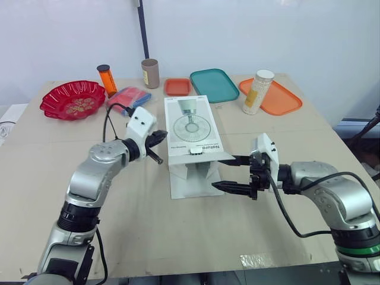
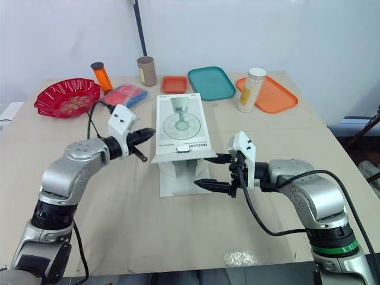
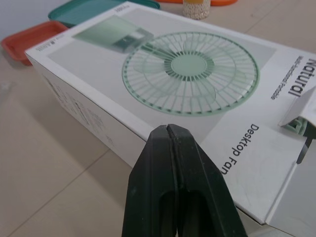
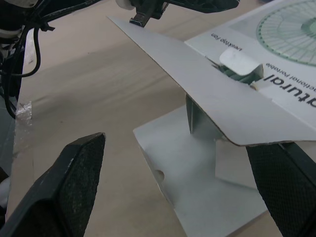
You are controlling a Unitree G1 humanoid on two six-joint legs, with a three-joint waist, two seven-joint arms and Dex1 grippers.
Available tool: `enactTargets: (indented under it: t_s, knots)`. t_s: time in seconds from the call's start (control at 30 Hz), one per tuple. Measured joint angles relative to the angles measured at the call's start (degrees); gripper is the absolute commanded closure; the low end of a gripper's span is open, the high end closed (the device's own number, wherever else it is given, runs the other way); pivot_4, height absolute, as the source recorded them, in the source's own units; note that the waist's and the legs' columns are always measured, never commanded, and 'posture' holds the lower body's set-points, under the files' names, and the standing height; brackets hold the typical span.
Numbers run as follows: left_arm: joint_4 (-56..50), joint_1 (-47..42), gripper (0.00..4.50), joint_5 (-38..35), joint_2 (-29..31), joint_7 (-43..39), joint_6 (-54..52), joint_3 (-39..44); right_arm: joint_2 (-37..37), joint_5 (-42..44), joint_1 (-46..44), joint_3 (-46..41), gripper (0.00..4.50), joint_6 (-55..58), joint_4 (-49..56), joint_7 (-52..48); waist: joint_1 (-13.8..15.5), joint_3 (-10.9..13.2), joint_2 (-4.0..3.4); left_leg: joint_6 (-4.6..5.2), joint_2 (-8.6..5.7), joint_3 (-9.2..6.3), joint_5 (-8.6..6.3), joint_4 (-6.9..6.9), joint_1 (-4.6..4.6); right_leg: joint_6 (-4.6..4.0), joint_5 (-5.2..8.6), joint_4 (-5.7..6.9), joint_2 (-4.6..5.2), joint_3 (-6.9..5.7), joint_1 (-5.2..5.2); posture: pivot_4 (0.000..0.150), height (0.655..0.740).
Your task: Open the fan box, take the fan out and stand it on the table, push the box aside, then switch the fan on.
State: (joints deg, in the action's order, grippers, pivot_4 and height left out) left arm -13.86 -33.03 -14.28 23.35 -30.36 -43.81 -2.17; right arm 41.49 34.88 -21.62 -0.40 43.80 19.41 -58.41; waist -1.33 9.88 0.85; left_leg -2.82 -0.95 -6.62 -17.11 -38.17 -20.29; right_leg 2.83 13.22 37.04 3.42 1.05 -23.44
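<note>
While agape, right claw (image 1: 218, 173) at flap edge (image 1: 205, 157)

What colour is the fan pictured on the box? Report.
Pale green fan picture on a white box; best in left wrist view.

Right gripper (image 4: 175, 143) fingers (image 4: 74, 168) spread wide apart; fan box (image 4: 276, 84) (printed face up) end flaps open, on table (image 4: 89, 84).
</note>
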Motion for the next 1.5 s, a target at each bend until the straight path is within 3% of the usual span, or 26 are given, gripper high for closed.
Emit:
enactTargets:
  t_s: [0.3,0.5,0.8,1.13,1.5]
  knots:
    - [-6.99,5.57,4.46,-3.43,3.21,-0.23,-2.85,2.86,-3.23,0.56,-4.57,0.36,0.00,-0.44,-2.51,3.36,-0.08,0.01,0.01,0.01,0.01,0.01,-0.01,0.02,-0.01,0.00,0.00,0.01,-0.01,0.01,-0.03,0.150,0.7255]
    - [-12.75,12.56,4.46,-6.86,7.23,-2.51,-3.62,5.16,-6.42,-4.27,-8.56,3.67,0.00,-4.58,-8.33,4.99,-0.03,0.02,0.03,-0.02,0.03,0.01,0.01,0.05,-0.02,-0.01,0.00,0.01,-0.01,0.01,-0.05,0.150,0.7255]
    - [-15.58,11.37,4.46,-9.91,7.01,-1.85,-3.79,6.58,-9.38,-10.29,-12.37,7.19,0.00,-8.60,-15.74,6.23,0.01,0.03,0.05,-0.05,0.01,0.01,0.01,0.04,-0.03,-0.02,-0.01,0.00,0.01,0.01,-0.06,0.150,0.7255]
    - [-1.05,-1.87,4.46,-3.98,2.01,-0.39,-0.80,-5.42,-10.15,-12.63,-13.15,7.90,0.00,-7.97,-16.78,6.60,0.01,0.03,0.05,-0.07,-0.02,-0.01,0.02,0.04,-0.06,-0.02,-0.01,0.01,0.01,0.00,-0.08,0.150,0.7255]
    - [12.58,-7.89,4.46,2.75,-2.84,-0.56,4.79,-11.38,-10.65,-13.14,-12.49,7.91,0.00,-6.83,-14.55,8.84,0.00,0.03,0.05,-0.18,-0.03,-0.01,0.08,0.02,-0.14,-0.02,-0.02,0.03,0.02,0.01,-0.17,0.150,0.7255]
